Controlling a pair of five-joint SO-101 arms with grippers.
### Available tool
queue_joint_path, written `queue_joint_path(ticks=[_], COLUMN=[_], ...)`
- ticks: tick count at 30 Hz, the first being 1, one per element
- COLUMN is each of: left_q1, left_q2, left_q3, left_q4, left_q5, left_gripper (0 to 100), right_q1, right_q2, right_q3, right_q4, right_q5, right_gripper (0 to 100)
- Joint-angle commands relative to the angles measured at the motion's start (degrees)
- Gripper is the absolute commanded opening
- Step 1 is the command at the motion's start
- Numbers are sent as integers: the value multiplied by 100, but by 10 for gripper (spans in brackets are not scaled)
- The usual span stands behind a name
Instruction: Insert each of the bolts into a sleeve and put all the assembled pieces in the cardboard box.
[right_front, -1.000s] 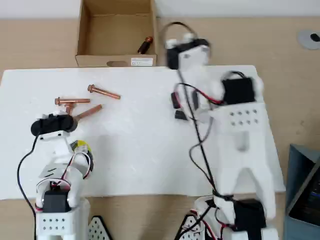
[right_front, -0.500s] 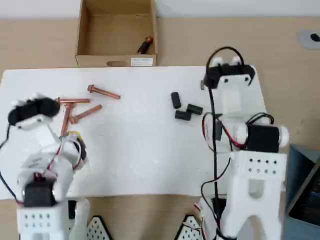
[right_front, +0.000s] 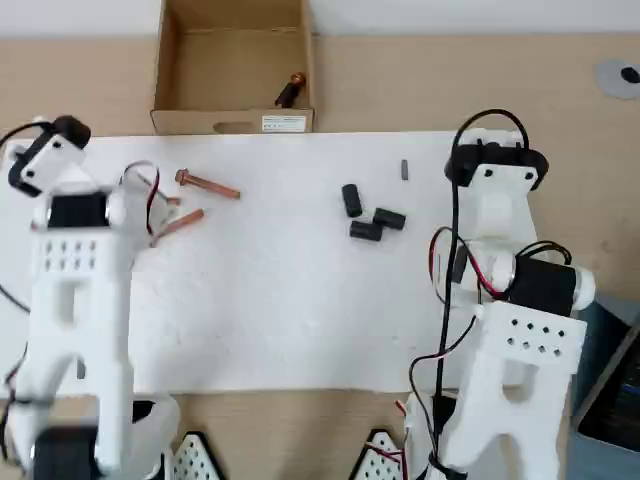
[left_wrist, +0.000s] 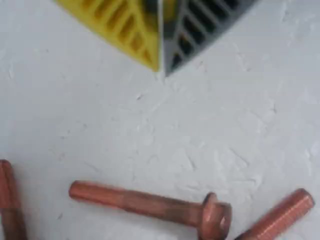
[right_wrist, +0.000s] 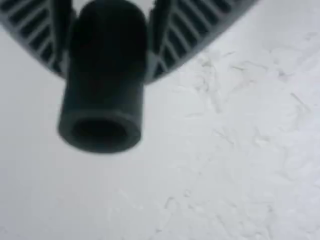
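High view: cardboard box (right_front: 225, 65) sits on the worktop (right_front: 420, 80), against the far edge of the white sheet (right_front: 280, 310). Contents: one assembled piece (right_front: 291, 90), a bolt in a black sleeve, lying against the box's right wall.

On the sheet:
- three loose sleeves clustered right of centre: (right_front: 351, 200), (right_front: 389, 218), (right_front: 366, 231). The last two are touching or nearly so.
- a small grey bit (right_front: 404, 170) near the far edge; can't tell what it is.
- four copper bolts on the left side, (right_front: 207, 184) and (right_front: 178, 224). Some are partly under the wires of the left arm (right_front: 75, 260).

Left jaws, left wrist view: yellow and grey fingers meet at the tips, closed on nothing. The tips are close over the sheet; can't tell if they touch it. Near them lie one whole bolt (left_wrist: 150, 205) with a flanged head, plus two more cut by the frame, (left_wrist: 277, 215) and (left_wrist: 10, 205).

Right jaws, right wrist view: clamped on a black held sleeve (right_wrist: 103, 85), one finger on each side. The open bore end sticks out past the fingertips, with white sheet behind it. In the high view the right arm (right_front: 510, 300) has its head at the sheet's far right corner, well apart from the bolts.
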Motion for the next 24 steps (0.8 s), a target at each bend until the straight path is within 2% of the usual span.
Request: queue_joint_path(ticks=[1, 5, 12, 18, 24], left_q1=[9, 9, 79, 176, 176], left_q2=[1059, 2018, 3134, 4215, 5103], left_q3=[-1240, -2259, -3657, -4615, -5433], left_q4=[422, 703, 659, 695, 695], left_q5=[237, 431, 431, 431, 431], left_gripper=[2, 2, 4, 146, 111], right_q1=[101, 101, 101, 101, 101], right_q2=[-154, -154, -154, -154, -154], right_q3=[13, 13, 13, 13, 22], right_q4=[-79, -79, -79, -79, -79], right_q5=[-53, -53, -62, -62, -62], right_gripper=[10, 10, 10, 10, 10])
